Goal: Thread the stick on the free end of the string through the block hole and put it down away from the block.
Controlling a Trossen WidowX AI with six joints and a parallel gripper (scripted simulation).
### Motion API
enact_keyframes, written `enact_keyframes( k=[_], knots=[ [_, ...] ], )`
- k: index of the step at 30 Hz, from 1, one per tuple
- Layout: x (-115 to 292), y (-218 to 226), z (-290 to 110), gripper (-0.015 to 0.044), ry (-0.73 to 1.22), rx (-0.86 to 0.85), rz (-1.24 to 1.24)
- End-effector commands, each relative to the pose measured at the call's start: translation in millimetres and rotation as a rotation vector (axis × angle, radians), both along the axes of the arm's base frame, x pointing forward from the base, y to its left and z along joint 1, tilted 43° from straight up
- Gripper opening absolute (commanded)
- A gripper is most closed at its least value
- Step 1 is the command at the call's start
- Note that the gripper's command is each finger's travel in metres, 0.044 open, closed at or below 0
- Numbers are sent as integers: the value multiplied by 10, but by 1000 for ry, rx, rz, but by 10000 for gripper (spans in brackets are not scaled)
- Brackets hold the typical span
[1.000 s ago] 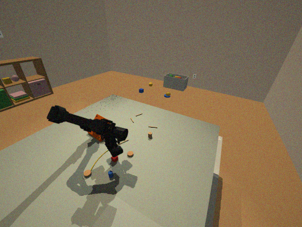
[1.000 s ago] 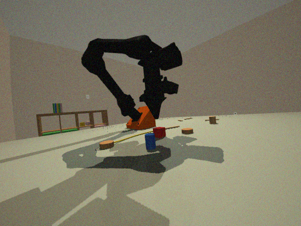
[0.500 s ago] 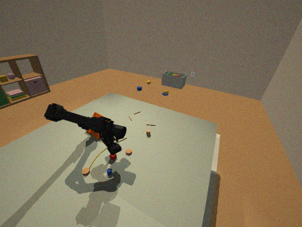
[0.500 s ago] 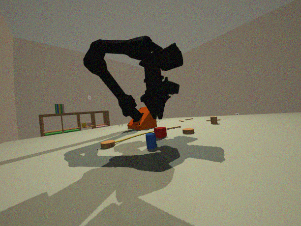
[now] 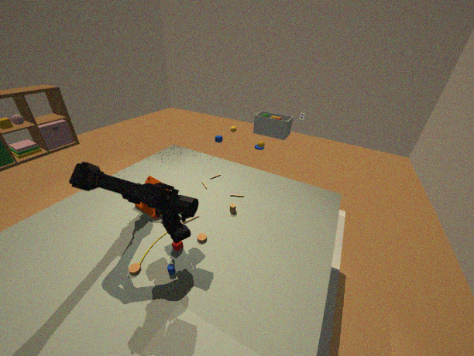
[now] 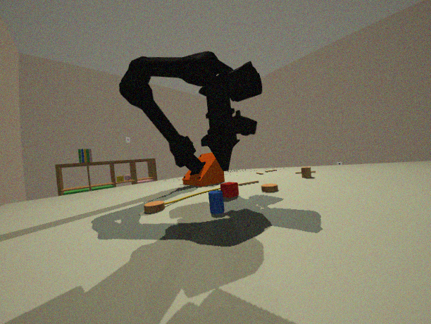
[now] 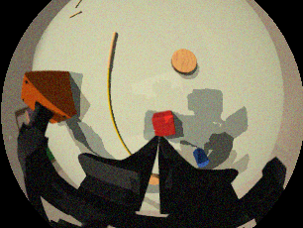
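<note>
The string's thin stick (image 5: 191, 219) (image 6: 248, 183) (image 7: 115, 45) lies flat on the table, right of the arm's orange base (image 5: 148, 209) (image 6: 208, 174) (image 7: 49, 90). Its yellow string (image 5: 152, 248) (image 6: 191, 198) (image 7: 114, 110) runs to the round button (image 5: 134, 268) (image 6: 154, 206). The small wooden block (image 5: 232, 209) (image 6: 306, 172) stands farther out on the table. My gripper (image 5: 181, 235) (image 6: 225, 166) (image 7: 158, 139) is shut with nothing between its fingers. It hangs a little above the table, just over a red cube (image 5: 177, 244) (image 6: 229, 189) (image 7: 163, 122), apart from the stick.
A second round disc (image 5: 201, 237) (image 6: 270, 187) (image 7: 184, 61) lies right of the red cube. A blue cylinder (image 5: 171, 268) (image 6: 215, 202) (image 7: 200, 157) stands near the button. Loose sticks (image 5: 215, 176) (image 5: 204, 185) (image 5: 236, 195) lie beyond and beside the block. The table's right edge (image 5: 336, 248) is far off.
</note>
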State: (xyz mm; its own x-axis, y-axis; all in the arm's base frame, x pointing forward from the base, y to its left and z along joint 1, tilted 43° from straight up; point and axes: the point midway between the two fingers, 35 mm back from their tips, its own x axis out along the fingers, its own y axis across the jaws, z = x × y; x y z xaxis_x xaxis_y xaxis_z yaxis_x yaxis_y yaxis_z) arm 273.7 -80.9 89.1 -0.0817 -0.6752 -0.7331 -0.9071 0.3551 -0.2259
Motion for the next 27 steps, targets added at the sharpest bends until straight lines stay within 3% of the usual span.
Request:
enact_keyframes(
  k=[1, 6, 10, 16, 22, 27],
  knots=[
    [0, 0, 0, 0, 0, 0, 0],
    [0, 0, 0, 0, 0, 0, 0],
    [-74, 315, -259, 105, -3, 15, 5],
    [-492, 930, -801, 263, 6, 9, 6],
    [-552, 978, -850, 420, 7, 5, 5],
    [-552, 978, -850, 289, 7, 5, 5]
  ],
)
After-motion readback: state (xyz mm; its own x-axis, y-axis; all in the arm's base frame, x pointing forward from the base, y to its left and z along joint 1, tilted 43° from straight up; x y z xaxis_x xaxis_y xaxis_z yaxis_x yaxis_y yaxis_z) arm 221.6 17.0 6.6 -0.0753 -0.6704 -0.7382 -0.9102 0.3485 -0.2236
